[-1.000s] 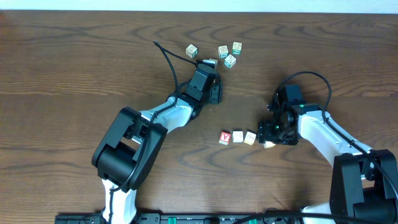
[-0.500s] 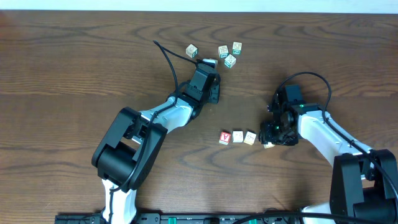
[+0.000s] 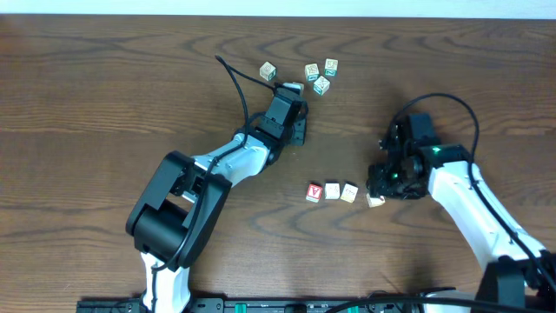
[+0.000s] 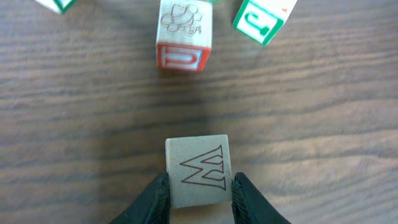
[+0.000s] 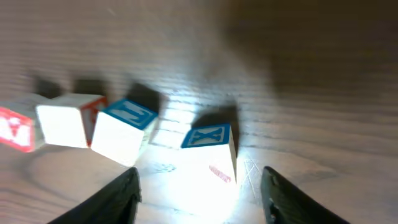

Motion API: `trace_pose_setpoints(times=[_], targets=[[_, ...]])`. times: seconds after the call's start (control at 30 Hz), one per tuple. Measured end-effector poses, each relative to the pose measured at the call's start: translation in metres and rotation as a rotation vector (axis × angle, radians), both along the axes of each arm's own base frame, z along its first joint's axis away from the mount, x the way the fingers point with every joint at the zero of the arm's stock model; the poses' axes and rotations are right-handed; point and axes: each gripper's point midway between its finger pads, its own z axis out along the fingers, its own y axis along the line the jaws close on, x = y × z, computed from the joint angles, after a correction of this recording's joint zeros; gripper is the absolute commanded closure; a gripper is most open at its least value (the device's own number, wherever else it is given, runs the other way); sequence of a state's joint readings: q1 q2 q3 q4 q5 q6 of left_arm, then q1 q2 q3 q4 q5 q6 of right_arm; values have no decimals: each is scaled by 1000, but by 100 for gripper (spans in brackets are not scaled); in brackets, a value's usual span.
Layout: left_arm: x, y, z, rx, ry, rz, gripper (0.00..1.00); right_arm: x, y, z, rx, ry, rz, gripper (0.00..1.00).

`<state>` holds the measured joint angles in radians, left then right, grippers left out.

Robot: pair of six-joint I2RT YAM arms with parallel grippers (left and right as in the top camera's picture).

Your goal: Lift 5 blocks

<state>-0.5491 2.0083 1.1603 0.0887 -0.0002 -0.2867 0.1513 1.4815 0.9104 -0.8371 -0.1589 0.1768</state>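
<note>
A row of three blocks lies on the table: a red V block (image 3: 314,192) and two cream ones (image 3: 332,191) (image 3: 349,192). Just right of them sits a fourth block (image 5: 208,163) with a blue X face, below the fingers of my right gripper (image 5: 199,200). That gripper is open, and a gap shows at its right finger. My left gripper (image 4: 199,198) is shut on a pale cube (image 4: 198,169) with a dark red letter outline, which rests on the table. In the overhead view the left gripper (image 3: 293,91) is at the upper middle.
Loose cubes lie beyond the left gripper: a red-faced one (image 4: 182,34), a green-print one (image 4: 261,18) and another at the frame's top left (image 4: 59,4). Overhead, they sit near the far edge (image 3: 321,84) (image 3: 311,70) (image 3: 331,66) (image 3: 268,71).
My left gripper's fingers have closed onto the pale cube. The right gripper has narrowed a little above the X block, and the right arm has risen.
</note>
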Motion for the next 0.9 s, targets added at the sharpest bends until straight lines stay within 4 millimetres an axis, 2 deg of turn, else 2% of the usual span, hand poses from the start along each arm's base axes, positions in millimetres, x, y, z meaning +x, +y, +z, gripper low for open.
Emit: trace_pose_setpoints(times=[0.13, 0.2, 0.23, 0.37, 0.43, 0.6, 0.73, 0.9], targets=[[-17, 10, 2, 44, 66, -4, 81, 3, -2, 5, -8, -17, 3, 83], [-27, 16, 6, 67, 101, -7, 87, 1, -7, 5, -22, -7, -20, 97], [-32, 18, 8, 75, 115, -8, 88, 2, -10, 4, -21, -4, -37, 99], [-52, 26, 7, 121, 183, -16, 90, 5, -27, 4, -21, -3, -100, 99], [-61, 24, 4, 139, 207, -32, 91, 5, -39, 4, -21, 0, -146, 99], [-87, -2, 0, 168, 227, -114, 91, 8, -62, 4, -20, -4, -236, 99], [-105, -16, -1, 195, 234, -149, 92, 3, -63, -8, -20, 3, -242, 99], [-107, -17, -1, 193, 239, -130, 92, -20, -61, -27, -24, 67, -239, 99]])
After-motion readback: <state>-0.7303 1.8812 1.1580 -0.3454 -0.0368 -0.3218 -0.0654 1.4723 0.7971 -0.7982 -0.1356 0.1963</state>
